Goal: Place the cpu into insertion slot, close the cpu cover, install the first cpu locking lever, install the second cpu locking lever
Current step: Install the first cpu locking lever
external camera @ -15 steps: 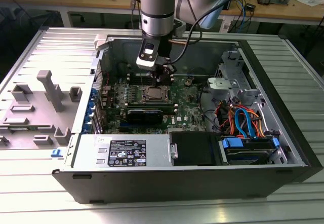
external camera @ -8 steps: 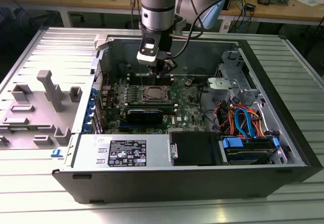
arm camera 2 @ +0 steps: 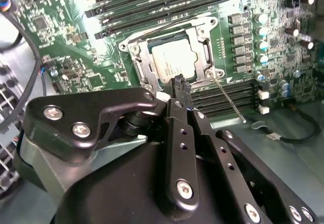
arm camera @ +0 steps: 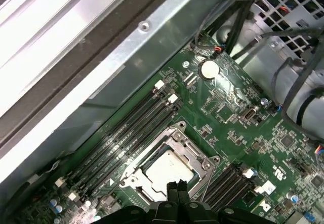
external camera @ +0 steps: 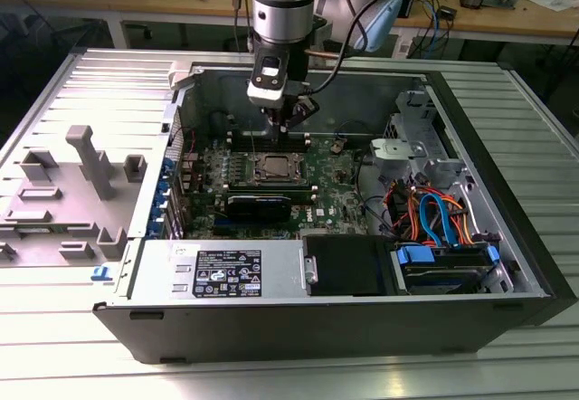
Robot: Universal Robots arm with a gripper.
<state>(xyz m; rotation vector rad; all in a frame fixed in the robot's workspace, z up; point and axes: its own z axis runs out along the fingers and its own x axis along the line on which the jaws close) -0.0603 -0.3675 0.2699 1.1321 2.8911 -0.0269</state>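
The cpu [arm camera 2: 174, 62] lies flat in the insertion slot [arm camera 2: 134, 49] on the green board, its silver top showing through the cut-out of the cpu cover [arm camera 2: 201, 35], which lies down over it. A thin locking lever [arm camera 2: 229, 101] sticks out slanted from one corner of the socket, away from the frame. My gripper [arm camera 2: 179, 84] hangs just above the socket's edge, shut with nothing between its fingers. In the first wrist view the gripper [arm camera: 177, 187] sits beside the cpu [arm camera: 167, 169]. In the exterior view the gripper [external camera: 288, 128] hovers behind the cpu [external camera: 276, 169].
Long memory slots [arm camera 2: 167, 3] flank the socket on both sides. A black heatsink block [external camera: 258, 205] sits in front of it. The power supply [external camera: 217, 269], coloured cables [external camera: 434, 214] and the case walls [external camera: 380, 79] surround the board. A grey fixture tray [external camera: 72, 183] stands at the exterior view's left.
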